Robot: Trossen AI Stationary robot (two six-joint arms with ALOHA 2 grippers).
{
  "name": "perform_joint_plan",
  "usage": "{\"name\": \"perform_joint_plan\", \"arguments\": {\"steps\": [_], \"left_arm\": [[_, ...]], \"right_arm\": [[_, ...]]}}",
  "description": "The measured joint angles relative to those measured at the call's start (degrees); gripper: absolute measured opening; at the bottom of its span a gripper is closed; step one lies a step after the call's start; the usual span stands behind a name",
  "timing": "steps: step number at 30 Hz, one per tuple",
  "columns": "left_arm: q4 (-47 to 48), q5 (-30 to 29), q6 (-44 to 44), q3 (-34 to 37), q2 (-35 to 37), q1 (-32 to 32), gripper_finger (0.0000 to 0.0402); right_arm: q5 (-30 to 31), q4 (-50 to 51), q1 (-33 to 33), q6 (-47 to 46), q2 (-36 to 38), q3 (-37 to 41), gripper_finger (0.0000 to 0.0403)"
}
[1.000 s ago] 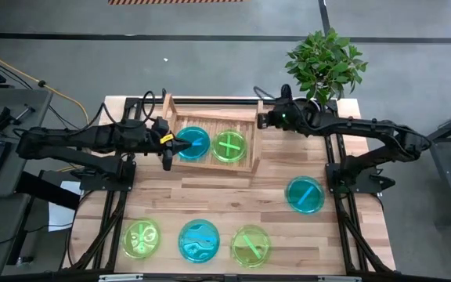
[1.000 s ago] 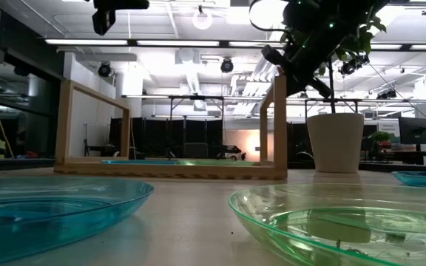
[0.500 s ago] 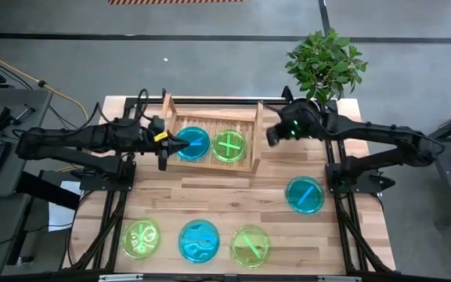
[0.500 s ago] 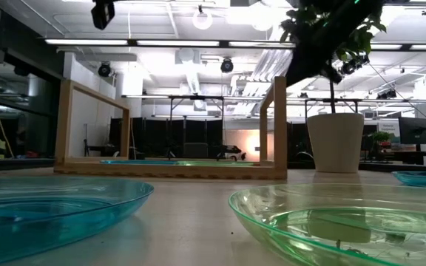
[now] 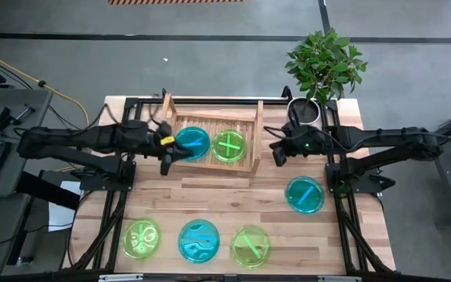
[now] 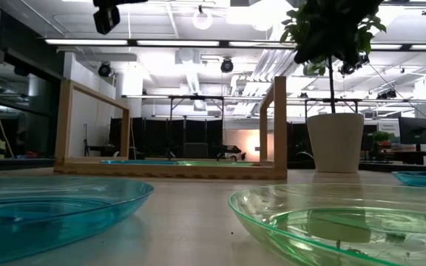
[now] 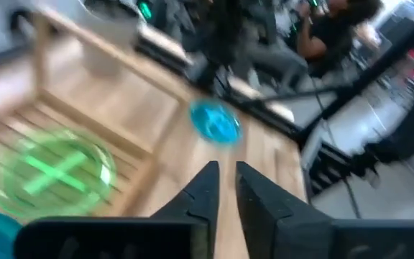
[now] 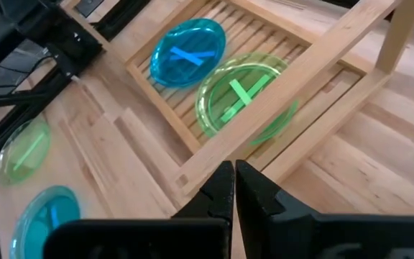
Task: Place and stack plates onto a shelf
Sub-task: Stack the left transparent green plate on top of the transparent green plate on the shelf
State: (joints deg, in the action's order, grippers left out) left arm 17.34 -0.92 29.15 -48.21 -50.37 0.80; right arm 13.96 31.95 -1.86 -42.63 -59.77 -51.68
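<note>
Table: wood top (image 5: 225,196), potted plant (image 5: 323,63) at the far right corner.
Shelf: I saw the wooden rack (image 5: 210,160) at the far middle, one blue plate (image 5: 192,143) and one green plate (image 5: 229,146) lying side by side on its slats.
Loose plates: blue one (image 5: 304,194) on the right; green (image 5: 141,238), blue (image 5: 199,240), green (image 5: 250,244) in a row along the near edge.
Left gripper (image 5: 171,147): sat at the rack's left end beside the blue plate; fingers (image 7: 264,198) slightly apart, nothing between them.
Right gripper (image 5: 276,149): I had it just right of the rack, jaws pressed together, holding nothing.
</note>
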Motion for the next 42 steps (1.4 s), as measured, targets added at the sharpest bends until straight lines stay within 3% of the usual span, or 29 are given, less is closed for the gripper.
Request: {"name": "perform_joint_plan", "arguments": {"steps": [4, 9, 12, 15, 20, 29, 36, 42], "left_arm": [[4.44, 7.32, 3.08, 0.00, -4.10, 1.83, 0.0096], [22.53, 15.91, 5.22, 0.00, -8.84, 8.52, 0.0158], [32.64, 16.92, 3.92, 0.07, -11.56, 14.40, 0.0180], [36.07, 15.57, 0.55, 0.07, -13.75, 19.71, 0.0190], [35.01, 12.22, -5.91, 0.05, -17.18, 26.29, 0.0193], [29.89, 12.45, -17.63, 0.04, -23.92, 35.49, 0.0193], [22.87, 17.34, -18.84, 3.90, -28.81, 36.92, 0.0193], [20.92, 16.50, -18.79, 6.94, -30.92, 36.90, 0.0193]], "right_arm": [[-0.01, 0.02, 0.66, -0.97, -0.02, 0.00, 0.0000], [-0.04, 0.04, 1.26, -0.90, -0.02, 0.00, 0.0000], [-0.04, 0.44, 1.26, -0.88, -0.02, 0.00, 0.0000], [1.15, 1.09, 1.24, -0.87, -0.02, 0.00, 0.0000], [2.58, 2.19, 1.21, -0.42, -0.02, 0.00, 0.0000], [2.59, 2.61, 1.24, -0.42, -0.09, 0.00, 0.0000], [2.60, 2.62, 1.24, -0.42, -0.09, 0.00, 0.0000], [2.60, 2.61, 1.24, -0.42, -0.24, 0.00, 0.0000]]}}
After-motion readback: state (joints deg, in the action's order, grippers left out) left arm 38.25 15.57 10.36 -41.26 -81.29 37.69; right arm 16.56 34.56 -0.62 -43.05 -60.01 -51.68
